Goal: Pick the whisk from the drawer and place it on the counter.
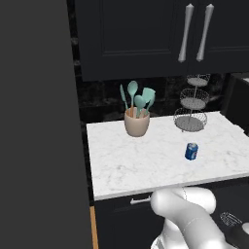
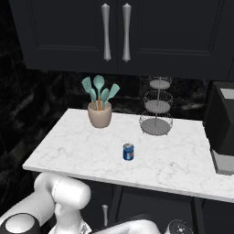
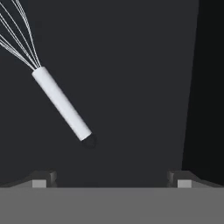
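The whisk (image 3: 61, 103) lies on the dark floor of the drawer (image 3: 131, 65), its white-looking metal handle slanting down to the right and its thin wire loops running off the top left corner. My gripper (image 3: 112, 179) hovers above it, open, with the fingertips (image 3: 43, 178) spread wide and the handle's end above and left of the gap. Wire loops of the whisk (image 1: 231, 219) peek out beside my arm, low under the white marble counter (image 1: 146, 160). In the right base view the whisk (image 2: 178, 227) sits at the bottom edge below the counter (image 2: 178, 164).
A beige crock of teal utensils (image 1: 136, 121) stands at the counter's back, a three-tier wire basket stand (image 1: 192, 104) to its right, and a blue can (image 1: 191, 151) in front. A dark appliance (image 2: 224, 123) sits at the right end. Dark cabinets (image 2: 114, 32) hang overhead.
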